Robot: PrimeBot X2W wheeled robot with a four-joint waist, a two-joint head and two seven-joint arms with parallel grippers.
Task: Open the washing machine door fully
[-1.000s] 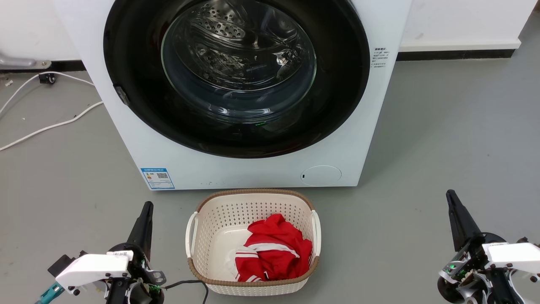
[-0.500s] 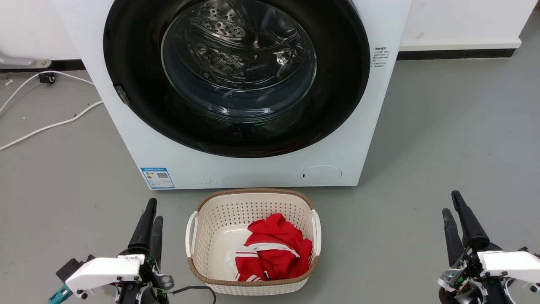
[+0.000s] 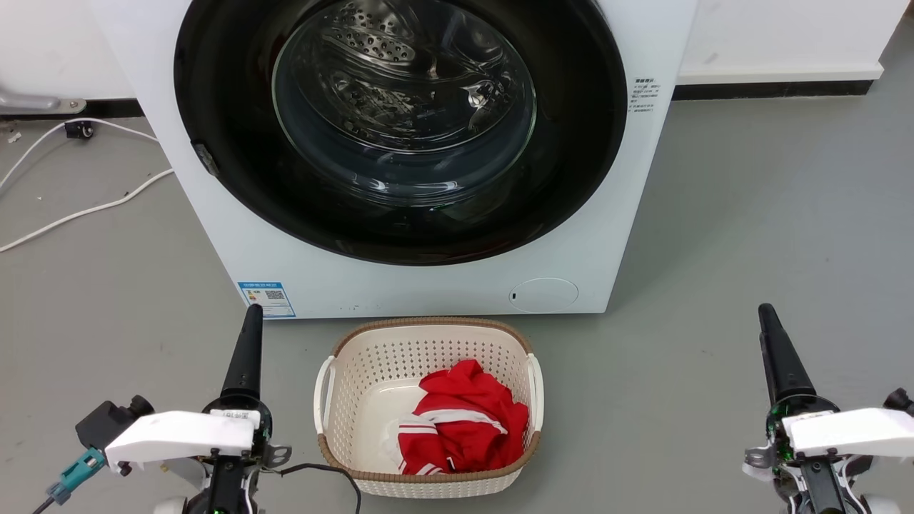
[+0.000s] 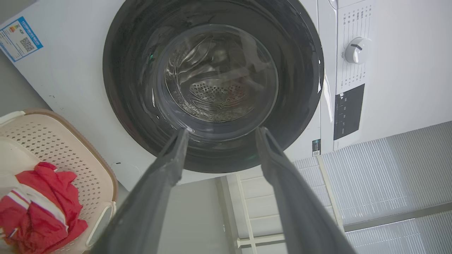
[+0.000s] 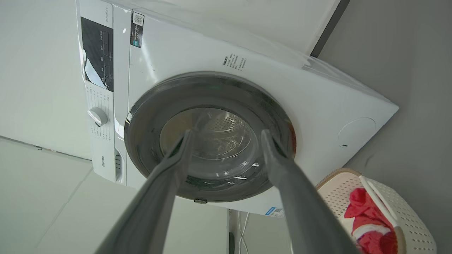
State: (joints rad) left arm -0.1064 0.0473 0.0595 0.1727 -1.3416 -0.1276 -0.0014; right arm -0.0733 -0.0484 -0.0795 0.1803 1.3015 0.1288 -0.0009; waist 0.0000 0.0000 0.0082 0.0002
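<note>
Washing machine door [image 3: 400, 128], closed on the washing machine [image 3: 400, 289], ahead of the left gripper [image 3: 252, 314] and right gripper [image 3: 766, 314]; between them, a basket [image 3: 428, 323] holding a red garment [image 3: 464, 425].

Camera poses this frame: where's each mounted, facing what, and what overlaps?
Head: on the head, facing forward-down at washer, door, basket; left end effector and right end effector at bottom corners.
Left wrist: on left arm, looking along its fingers at the door.
Right wrist: on right arm, along its fingers at the door.
Shared: door and basket in all three.
</note>
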